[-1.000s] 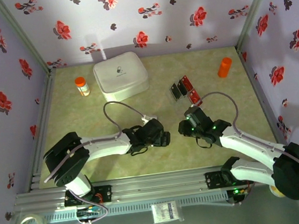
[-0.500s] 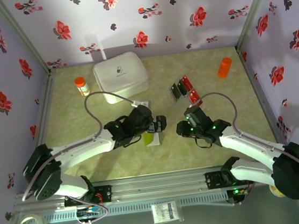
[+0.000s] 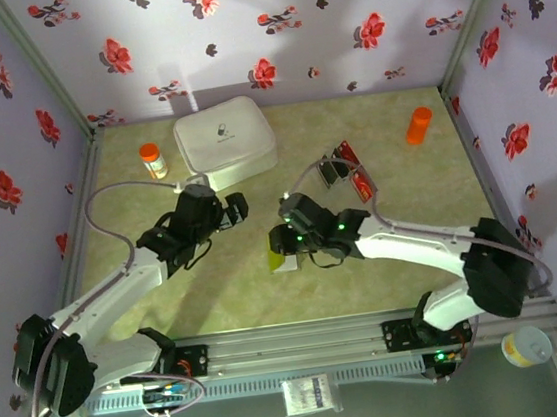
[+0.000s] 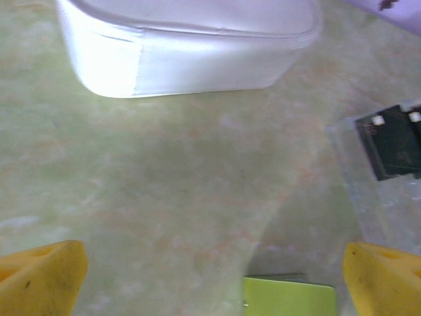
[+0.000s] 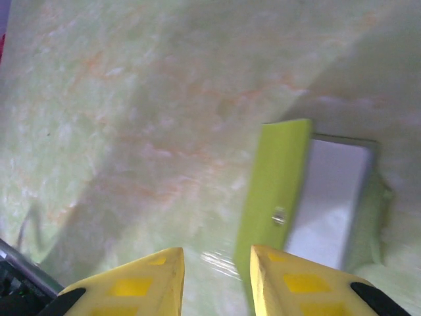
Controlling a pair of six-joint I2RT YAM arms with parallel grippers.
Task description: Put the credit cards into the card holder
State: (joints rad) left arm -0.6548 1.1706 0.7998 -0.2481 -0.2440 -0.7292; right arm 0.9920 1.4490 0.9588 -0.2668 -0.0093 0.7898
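Two claws are hanging over the table [image 3: 228, 297], the arms reaching in from either side. The left claw [image 4: 214, 266] is standing wide, with nothing between its yellow fingers [image 4: 39, 280], and is pointing toward the white box [image 4: 191, 46] at the back left. The right claw [image 5: 216, 260] is hanging just beside the card holder [image 5: 273, 191], its jaws narrowed but apart, with only bare table showing between them. The card holder is lying near the middle of the table, showing a bright green strip next to a pale grey panel. The red and black cards [image 3: 345, 171] are sitting in a clear sleeve [image 4: 368, 197] to the right of the white box, apart from the holder, with neither claw touching them.
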